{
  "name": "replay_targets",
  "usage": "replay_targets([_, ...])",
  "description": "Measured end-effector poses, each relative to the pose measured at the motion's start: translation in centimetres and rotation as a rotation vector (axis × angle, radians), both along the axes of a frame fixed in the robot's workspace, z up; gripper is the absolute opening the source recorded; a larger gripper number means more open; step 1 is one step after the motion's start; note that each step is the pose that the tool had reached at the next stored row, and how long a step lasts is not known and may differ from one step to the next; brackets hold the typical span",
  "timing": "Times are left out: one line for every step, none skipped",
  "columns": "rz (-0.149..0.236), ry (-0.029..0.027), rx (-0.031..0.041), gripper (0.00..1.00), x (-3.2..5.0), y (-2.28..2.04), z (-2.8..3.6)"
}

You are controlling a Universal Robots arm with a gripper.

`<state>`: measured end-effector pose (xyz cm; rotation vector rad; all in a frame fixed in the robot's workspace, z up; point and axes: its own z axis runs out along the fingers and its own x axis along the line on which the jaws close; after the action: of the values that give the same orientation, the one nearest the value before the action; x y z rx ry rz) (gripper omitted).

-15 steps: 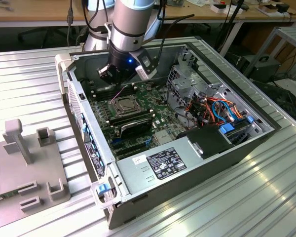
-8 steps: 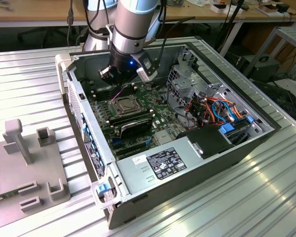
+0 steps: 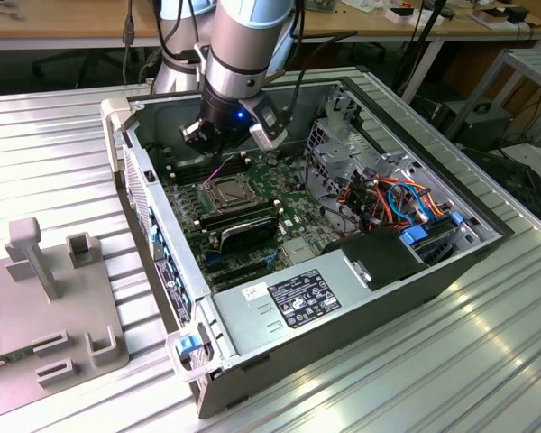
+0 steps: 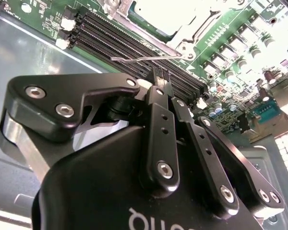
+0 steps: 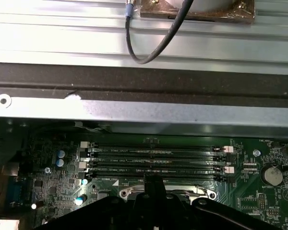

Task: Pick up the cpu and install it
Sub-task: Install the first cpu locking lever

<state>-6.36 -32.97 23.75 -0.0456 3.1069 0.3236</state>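
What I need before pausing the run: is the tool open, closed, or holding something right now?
Black two-fingered tool: closed, fingertips together over the green motherboard; nothing visibly held between them.

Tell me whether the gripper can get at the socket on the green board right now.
Likely yes. The gripper hangs inside the open case, just above the socket edge by the memory slots; only a thin wire-like part shows between them.
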Motion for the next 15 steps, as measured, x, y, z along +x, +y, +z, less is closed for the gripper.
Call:
replay_targets([0.000,-0.0001,0.0002,0.11,0.10,0.00,-0.07])
replay_targets([0.000,-0.0001,0.0005,0.11,0.16,0.00,-0.13])
replay_targets([0.000,-0.0001,0.0009,0.11,0.22,0.00,-0.17])
replay_targets([0.000,0.0000,0.0021,0.11,0.27,0.00,-0.20])
replay_targets([0.000,0.0000,0.0046,0.11,0.32,0.00,-0.24])
replay_targets([0.000,-0.0001,0.0060,0.11,0.37,0.00,-0.27])
replay_targets([0.000,0.0000,0.0061,0.11,0.37,0.00,-0.27])
replay_targets([0.000,0.0001,0.0061,0.11,0.37,0.00,-0.27])
replay_targets([0.000,0.0000,0.0062,0.11,0.37,0.00,-0.28])
replay_targets([0.000,0.0000,0.0062,0.11,0.38,0.00,-0.28])
replay_targets([0.000,0.0000,0.0062,0.11,0.39,0.00,-0.28])
replay_targets([0.000,-0.0002,0.0066,0.11,0.44,0.01,-0.33])
replay_targets([0.000,-0.0003,0.0067,0.11,0.48,0.01,-0.39])
replay_targets([0.000,-0.0001,0.0064,0.11,0.54,0.00,-0.45])
replay_targets([0.000,0.0000,0.0064,0.11,0.61,0.01,-0.52])
